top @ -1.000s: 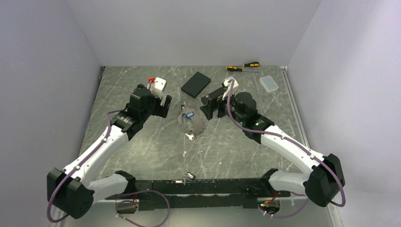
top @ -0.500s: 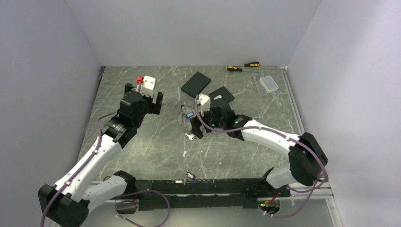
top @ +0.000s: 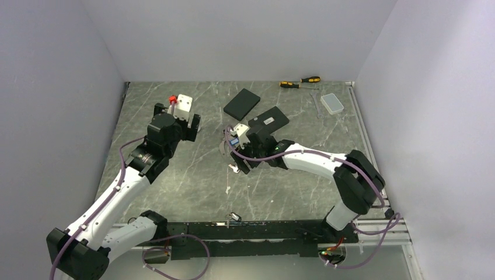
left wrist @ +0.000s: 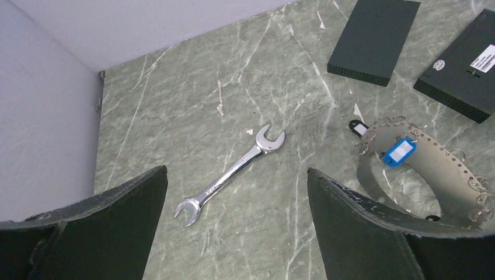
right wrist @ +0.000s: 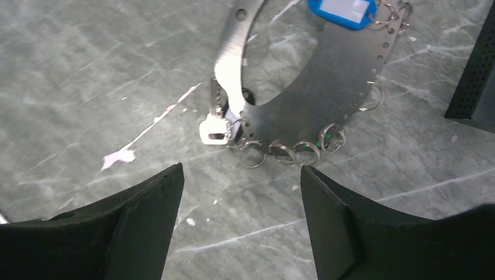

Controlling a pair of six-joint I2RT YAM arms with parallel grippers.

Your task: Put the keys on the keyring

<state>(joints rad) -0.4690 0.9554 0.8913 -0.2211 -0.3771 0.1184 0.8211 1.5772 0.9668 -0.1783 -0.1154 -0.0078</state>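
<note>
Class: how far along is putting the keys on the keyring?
Done: a blue tag looks attached to the keyring. In hand: nothing; open right gripper hovers above a silver key at its rim. Remaining: that key, plus a loose key by the front rail.

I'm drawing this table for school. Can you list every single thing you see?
black boxes: two, black, far middle
screwdrivers: two, yellow-black, far edge
small box: one, whitish, far right
wrenches: two, silver; one by the small box, one left of the keyring
keyring: one, grey, table middle
tags: two, blue and black, on the keyring
keys: two seen, silver; one at the keyring's edge, one by the near rail
table: one, green-grey marble
left gripper: black, open, left of the keyring
right gripper: black, open, over the keyring
</note>
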